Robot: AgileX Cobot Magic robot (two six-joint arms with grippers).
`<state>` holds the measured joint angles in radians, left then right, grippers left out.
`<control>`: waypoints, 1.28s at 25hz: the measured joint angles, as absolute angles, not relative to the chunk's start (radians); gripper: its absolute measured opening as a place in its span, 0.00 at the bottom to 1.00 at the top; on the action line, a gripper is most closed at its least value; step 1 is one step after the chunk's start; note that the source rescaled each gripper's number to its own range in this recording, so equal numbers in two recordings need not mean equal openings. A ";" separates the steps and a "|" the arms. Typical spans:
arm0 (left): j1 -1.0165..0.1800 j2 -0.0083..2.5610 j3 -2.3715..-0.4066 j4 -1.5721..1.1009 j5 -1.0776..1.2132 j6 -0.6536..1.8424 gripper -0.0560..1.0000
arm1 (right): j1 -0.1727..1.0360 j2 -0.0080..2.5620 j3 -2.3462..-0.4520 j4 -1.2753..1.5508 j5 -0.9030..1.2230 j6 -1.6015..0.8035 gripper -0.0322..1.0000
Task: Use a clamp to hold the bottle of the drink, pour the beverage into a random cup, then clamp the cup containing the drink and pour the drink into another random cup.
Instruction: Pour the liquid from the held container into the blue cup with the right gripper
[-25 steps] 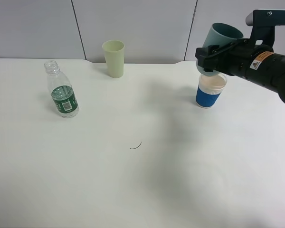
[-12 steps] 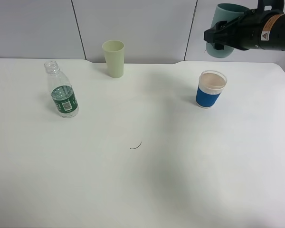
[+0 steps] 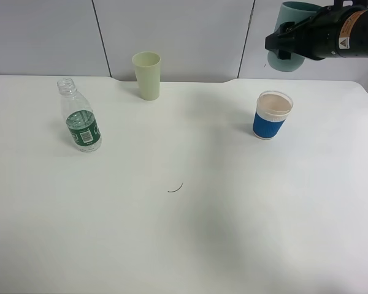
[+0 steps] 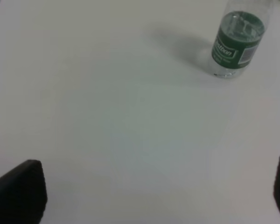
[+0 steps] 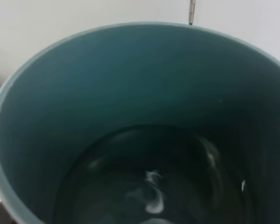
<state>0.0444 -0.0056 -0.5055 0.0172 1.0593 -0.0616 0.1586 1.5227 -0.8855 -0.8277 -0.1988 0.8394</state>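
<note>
The white tabletop (image 3: 190, 245) carries three standing things, and a fourth hangs above it. The right clamp (image 3: 286, 45) reaches in high over the far right corner, its jaws closed on the wall of the teal cup (image 3: 292, 15). The left clamp (image 4: 149, 200) hovers over bare surface with its jaws wide and nothing between them.

The bottle (image 3: 80, 122) stands upright and capless near the left edge, toward the far left corner, with a little liquid left at its base.

The teal cup is in the air, well above and beyond the blue-sleeved cup (image 3: 273, 114), not over its mouth. The right wrist view shows beverage (image 5: 151, 198) glinting at the cup's bottom; how much is there I cannot tell.

Tipping from this spot would likely send the stream onto the tabletop behind the target. A pour from this height could also splash out or nudge the light paper cup. The smooth wall might slip in the jaws as the wrist rolls.

The teal cup's long axis is near vertical, mouth up and leaning slightly toward the right edge.

The blue-sleeved cup stands upright near the far right corner.
</note>
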 joint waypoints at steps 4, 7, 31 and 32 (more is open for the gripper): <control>0.044 -0.006 -0.506 0.017 1.059 -0.062 1.00 | 0.159 1.523 -0.886 -0.956 -0.194 0.932 0.03; 0.044 -0.006 -0.506 0.017 1.059 -0.062 1.00 | 0.159 1.523 -0.886 -1.104 -0.192 1.080 0.03; 0.044 -0.006 -0.506 0.017 1.059 -0.064 1.00 | 0.159 1.444 -0.810 -1.606 0.100 1.484 0.03; 0.044 -0.006 -0.506 0.017 1.059 -0.064 1.00 | 0.159 1.444 -0.799 -1.625 0.118 1.494 0.03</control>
